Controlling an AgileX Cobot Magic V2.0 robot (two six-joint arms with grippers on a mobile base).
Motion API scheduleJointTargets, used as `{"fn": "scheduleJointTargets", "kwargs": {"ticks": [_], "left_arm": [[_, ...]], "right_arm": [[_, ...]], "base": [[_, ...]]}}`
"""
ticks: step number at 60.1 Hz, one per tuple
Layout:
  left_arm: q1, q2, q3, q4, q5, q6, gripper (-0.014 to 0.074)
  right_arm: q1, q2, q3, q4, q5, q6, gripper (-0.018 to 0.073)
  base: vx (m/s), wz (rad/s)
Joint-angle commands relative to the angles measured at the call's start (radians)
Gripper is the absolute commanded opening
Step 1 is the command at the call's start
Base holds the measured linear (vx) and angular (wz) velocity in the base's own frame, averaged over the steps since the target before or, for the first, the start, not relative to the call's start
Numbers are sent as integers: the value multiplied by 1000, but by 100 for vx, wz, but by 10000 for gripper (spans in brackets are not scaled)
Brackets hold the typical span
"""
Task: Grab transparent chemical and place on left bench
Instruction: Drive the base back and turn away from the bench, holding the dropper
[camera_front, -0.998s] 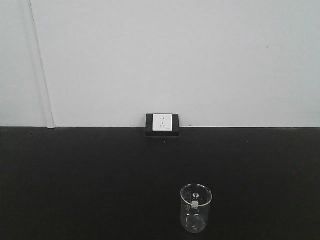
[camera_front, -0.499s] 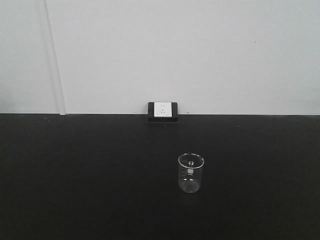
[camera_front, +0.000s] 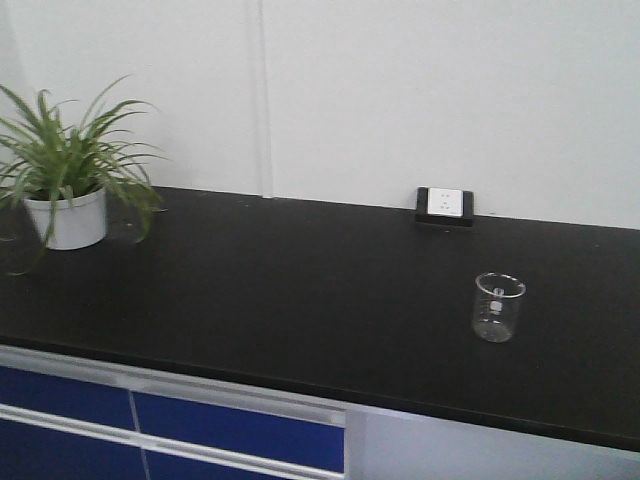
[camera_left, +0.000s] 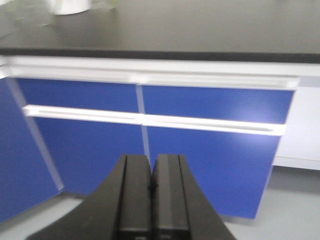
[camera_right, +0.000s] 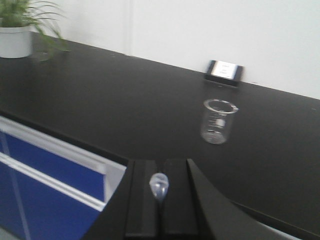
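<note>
Exterior front-facing view, items on the black counter (camera_front: 300, 290):

1. Glass beaker (camera_front: 498, 307): upright, right of centre, standing alone. Clear from rim to base, with a small white marking on its wall. Whether it holds any liquid cannot be told.
2. White pot (camera_front: 66, 218): far left, near the wall, upright. It holds a green plant (camera_front: 70, 150) whose long narrow leaves spill over the rim.
3. White wall socket (camera_front: 445, 203): in a black frame at the back edge of the counter, behind the beaker and well apart from it.
4. Dark blue cabinet fronts (camera_front: 230, 432): below the counter edge, with pale framing.

Right wrist view:

5. Right gripper (camera_right: 161, 167): fingers pressed together, clamped on a pipette (camera_right: 159, 186). Its rounded, pale bulb end sticks up from the seam between the fingers, and the rest of the pipette is hidden. The gripper hangs over the front edge of the counter, with the beaker beyond it and apart.

Left wrist view:

6. Left gripper (camera_left: 151, 170): fingers closed flat against each other, nothing between them. It faces the blue cabinet fronts, above counter height, touching nothing.
</note>
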Motion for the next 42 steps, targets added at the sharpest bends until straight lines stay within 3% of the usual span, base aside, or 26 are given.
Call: {"fn": "scheduleJointTargets", "kwargs": {"ticks": [1,42], "left_arm": [[-2,-19,16,-1,-78,-8,-3],[-2,-19,16,-1,-78,-8,-3]], "right_arm": [[-2,2,-30,-13,-78,-7,-1],[-2,2,-30,-13,-78,-7,-1]], "base": [[-31,55],[-26,47]]}}
